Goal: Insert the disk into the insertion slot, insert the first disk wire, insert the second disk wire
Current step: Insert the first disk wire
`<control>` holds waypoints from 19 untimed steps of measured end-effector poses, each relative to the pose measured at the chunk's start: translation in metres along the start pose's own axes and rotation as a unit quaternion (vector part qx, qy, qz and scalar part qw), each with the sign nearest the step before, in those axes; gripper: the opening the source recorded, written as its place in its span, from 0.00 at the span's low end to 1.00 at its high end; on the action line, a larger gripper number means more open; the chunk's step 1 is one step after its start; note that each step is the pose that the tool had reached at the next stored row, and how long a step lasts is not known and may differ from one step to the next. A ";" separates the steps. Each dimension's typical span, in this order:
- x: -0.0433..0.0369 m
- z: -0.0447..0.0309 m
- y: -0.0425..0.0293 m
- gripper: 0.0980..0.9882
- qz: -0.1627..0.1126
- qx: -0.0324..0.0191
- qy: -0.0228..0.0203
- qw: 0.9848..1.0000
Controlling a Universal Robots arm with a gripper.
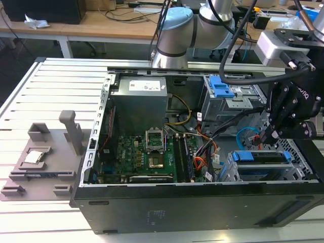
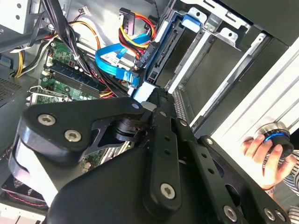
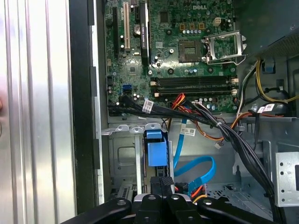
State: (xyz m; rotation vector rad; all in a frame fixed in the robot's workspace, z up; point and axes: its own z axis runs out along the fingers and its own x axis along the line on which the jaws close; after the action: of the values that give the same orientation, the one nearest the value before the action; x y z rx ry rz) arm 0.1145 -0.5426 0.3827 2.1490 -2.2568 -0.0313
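So everything sits on a pale slatted metal table (image 1: 30, 101). 2 things lie directly on it. One is the open black tower PC case (image 1: 177, 207), lying on its side. The other is a grey fixture plate (image 1: 43, 167) with upright posts, just beside the case on the exterior view's left. Can't tell if they touch.

The motherboard (image 1: 147, 157) is green, the disk (image 1: 263, 156) framed bright blue, the insertion slot (image 1: 228, 170) silvery and perforated. At the disk's ten o'clock in the exterior view, the second disk wire (image 1: 246, 136) is light blue.
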 end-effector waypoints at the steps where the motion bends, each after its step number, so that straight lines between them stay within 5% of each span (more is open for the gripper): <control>1: 0.0000 0.0000 0.0000 0.01 0.000 0.000 0.000 1.000; 4: 0.0000 0.0000 -0.0002 0.02 0.000 0.000 0.000 1.000; 7: 0.0000 0.0000 -0.0002 0.23 0.000 0.000 0.000 1.000; 11: -0.0014 -0.0002 -0.0088 0.23 0.000 0.000 0.000 1.000; 13: -0.0093 0.0004 -0.0246 0.23 0.000 -0.001 0.001 1.000; 15: -0.0233 0.0058 -0.0246 0.23 0.000 -0.001 0.001 1.000; 19: -0.0268 0.0151 -0.0248 0.23 0.000 -0.002 0.001 1.000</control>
State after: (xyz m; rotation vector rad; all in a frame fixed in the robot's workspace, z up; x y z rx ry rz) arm 0.1401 -0.5171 0.3668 2.1456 -2.2539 -0.0332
